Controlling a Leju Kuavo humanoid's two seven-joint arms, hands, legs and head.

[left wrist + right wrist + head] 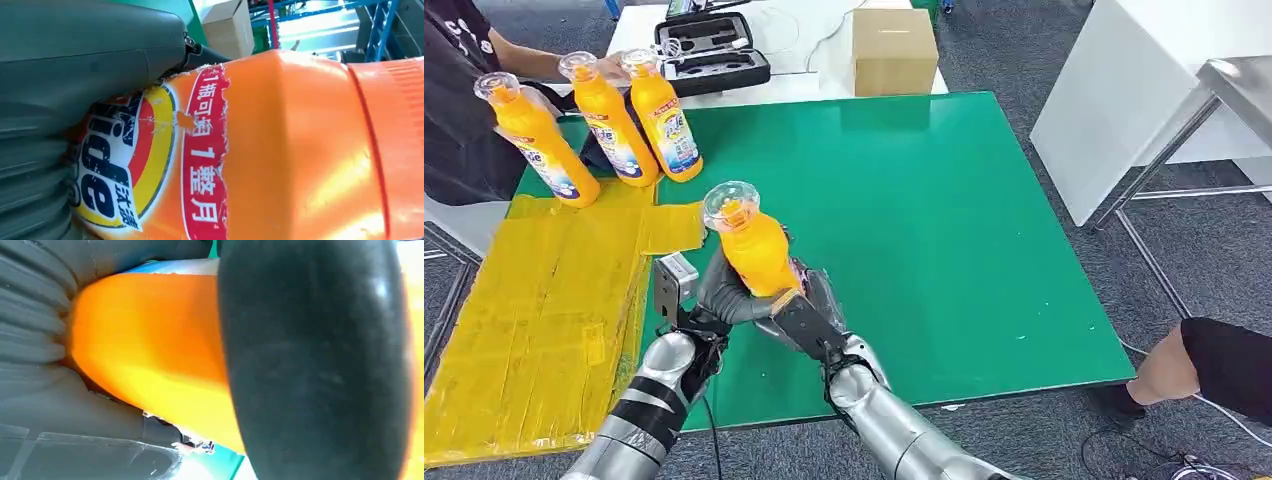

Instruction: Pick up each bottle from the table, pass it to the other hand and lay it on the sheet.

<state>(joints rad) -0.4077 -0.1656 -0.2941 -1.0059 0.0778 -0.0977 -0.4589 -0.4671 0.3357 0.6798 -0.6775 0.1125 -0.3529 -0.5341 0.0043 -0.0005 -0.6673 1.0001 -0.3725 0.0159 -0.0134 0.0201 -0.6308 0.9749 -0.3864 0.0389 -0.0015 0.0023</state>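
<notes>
At the far left a person's dark sleeve (464, 110) reaches toward three upright orange detergent bottles (609, 125) standing in a row at the back edge of the yellow sheet (534, 310), which lies over the left side of the green table (944, 230). Just right of the sheet, the left hand (709, 300) and the right hand (799, 310) meet around a fourth orange detergent bottle (752, 245), held tilted above the green surface with its clear cap toward the back. The left hand wraps the lower body, its thumb lying across the label in the left wrist view; the right hand is clamped on the same bottle from the other side, a dark finger (310, 365) pressed across the orange wall. This looks like the handover itself. To do it well, whichever hand receives should be firmly closed before the giving hand loosens, and the smooth bottle should not twist between them. A cardboard box (894, 50) sits beyond the table.
</notes>
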